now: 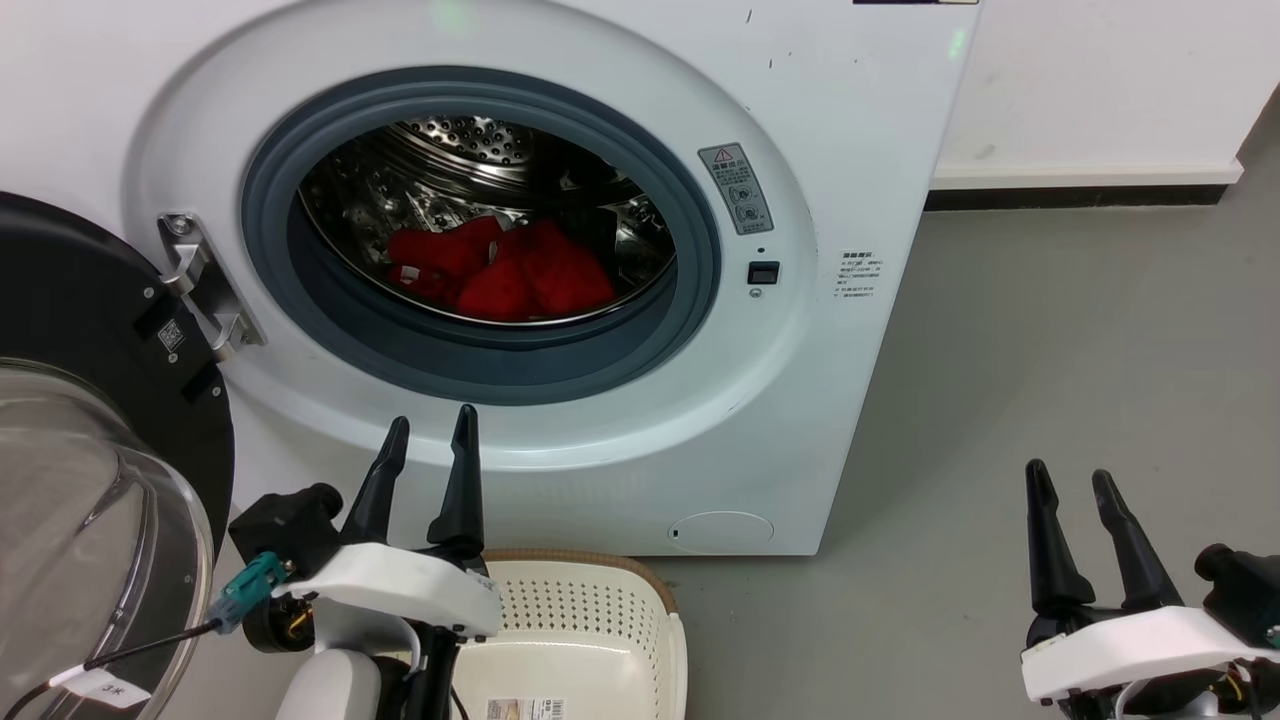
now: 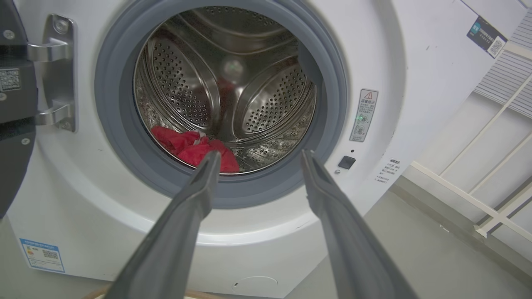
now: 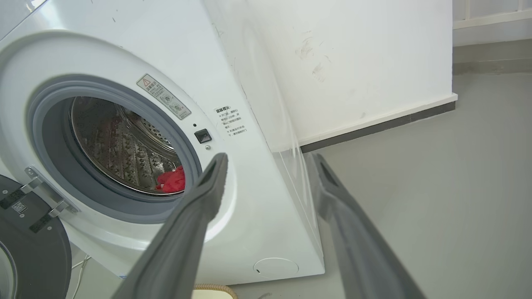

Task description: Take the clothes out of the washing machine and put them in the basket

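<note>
Red fabric, low in the steel drum: those are the clothes (image 1: 500,270), bunched inside the washing machine (image 1: 850,150), with the door (image 1: 60,300) swung wide. On the head view, the left gripper (image 1: 432,420) hovers with its fingers spread and nothing between them. The pile lies straight ahead of its fingertips and higher, through the grey ring (image 1: 700,330). The basket (image 1: 600,620) sits just below that wrist, tight against the machine's foot. The right gripper (image 1: 1068,475) is parted and empty too, well off past the machine's corner, over bare floor (image 1: 1050,330).

Left wrist view: the left gripper (image 2: 261,154) frames the opening's lower lip. The clothes (image 2: 191,149) lie just beyond the fingertip on that view's left, and the heap covers only the left part of the drum floor.

Right wrist view: the right gripper (image 3: 269,158) points at the cabinet's corner, and the clothes (image 3: 172,182) are a sliver of red off to its left.

So the left arm looks nearer and better lined up. I'd expect a forward reach over the lip, nudged towards the heap.
</note>
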